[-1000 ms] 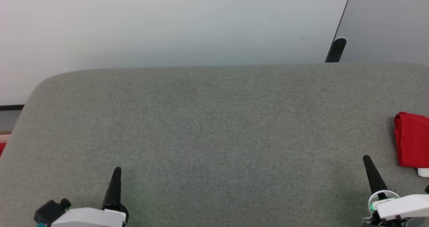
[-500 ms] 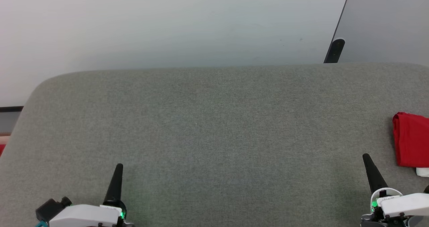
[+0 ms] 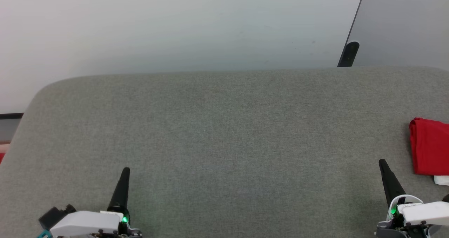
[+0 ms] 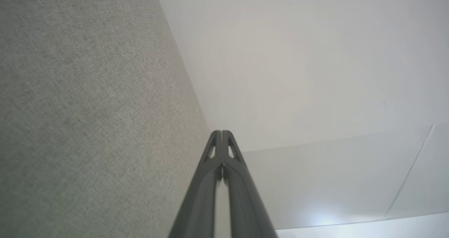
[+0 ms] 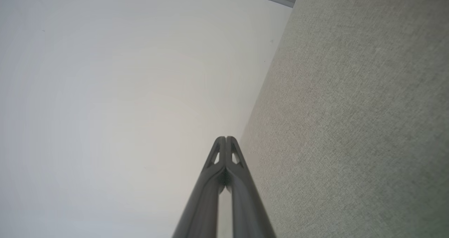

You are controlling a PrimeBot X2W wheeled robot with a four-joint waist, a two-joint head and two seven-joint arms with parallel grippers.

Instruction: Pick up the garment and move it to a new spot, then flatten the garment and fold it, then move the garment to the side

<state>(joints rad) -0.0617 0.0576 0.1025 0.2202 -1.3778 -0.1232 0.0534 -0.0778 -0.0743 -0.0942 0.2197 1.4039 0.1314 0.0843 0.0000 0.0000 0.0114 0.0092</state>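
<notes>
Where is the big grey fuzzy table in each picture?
Head view: the grey fabric table spans the lower two thirds, with the red garment lying near the right edge.
Left wrist view: the table takes the left side.
Right wrist view: the table takes the right side.
Shared landmark: the pale wall beyond its far edge.

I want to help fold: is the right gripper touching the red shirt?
Apart. The head view shows a strip of bare grey surface between the right gripper and the garment.
</notes>
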